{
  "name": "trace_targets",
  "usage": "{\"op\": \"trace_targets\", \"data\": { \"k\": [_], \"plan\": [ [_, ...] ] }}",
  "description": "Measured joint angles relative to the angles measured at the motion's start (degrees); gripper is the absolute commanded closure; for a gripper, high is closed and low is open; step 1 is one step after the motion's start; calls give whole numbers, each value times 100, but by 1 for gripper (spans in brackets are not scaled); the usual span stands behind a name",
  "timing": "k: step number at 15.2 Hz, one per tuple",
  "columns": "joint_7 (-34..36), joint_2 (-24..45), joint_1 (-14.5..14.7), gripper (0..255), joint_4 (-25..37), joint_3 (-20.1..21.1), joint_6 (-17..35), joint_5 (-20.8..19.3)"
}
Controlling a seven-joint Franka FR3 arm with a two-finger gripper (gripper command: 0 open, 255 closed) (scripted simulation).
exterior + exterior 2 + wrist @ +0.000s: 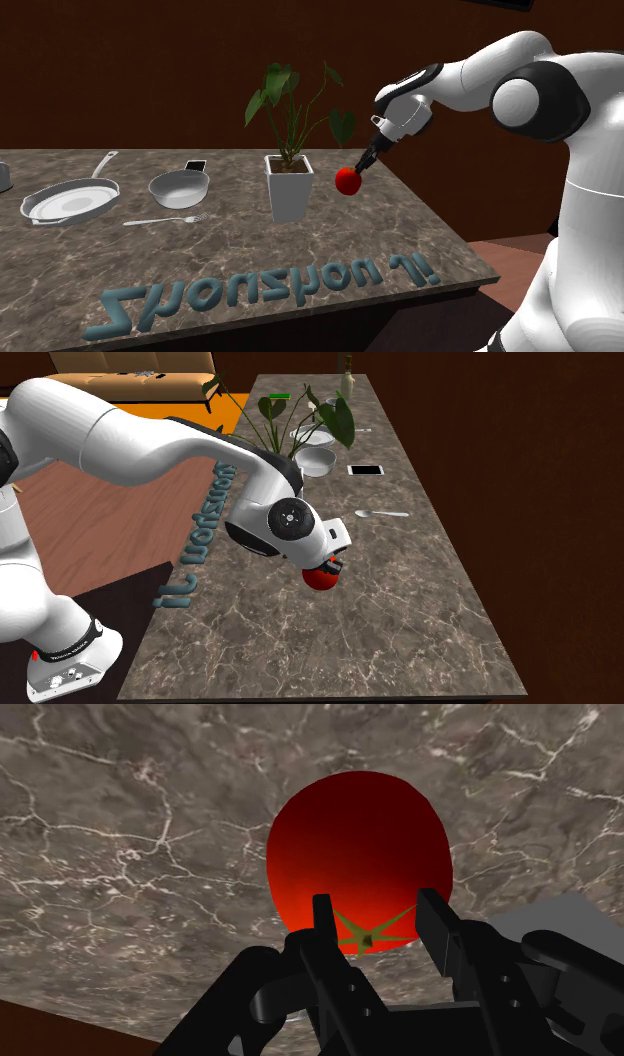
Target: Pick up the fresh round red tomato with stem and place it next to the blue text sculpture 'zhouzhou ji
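Observation:
A round red tomato [347, 181] with a green stem star hangs just above the brown marbled counter [420, 240], beside the white plant pot. My black gripper [362, 163] is shut on it from above. In the wrist view the tomato [360, 844] sits between the two fingers [323, 919], which clasp it near the stem. The second exterior view has the tomato [321, 579] under the hand [331, 564]. The blue text sculpture [270, 285] lies along the counter's near edge, well apart from the tomato; it is also in the second exterior view [200, 532].
A leafy plant in a white pot [288, 188] stands just to the shoulder view's left of the tomato. Farther left lie a bowl [180, 188], a fork [165, 219], a pan [68, 200] and a phone [195, 165]. A spoon [380, 513] lies near the far edge.

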Motion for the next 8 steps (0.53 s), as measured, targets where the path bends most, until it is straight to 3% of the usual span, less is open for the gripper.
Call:
{"op": "trace_targets", "data": {
  "k": [8],
  "plan": [
    [164,-112,44,255,81,-54,-114,-157]
  ]
}}
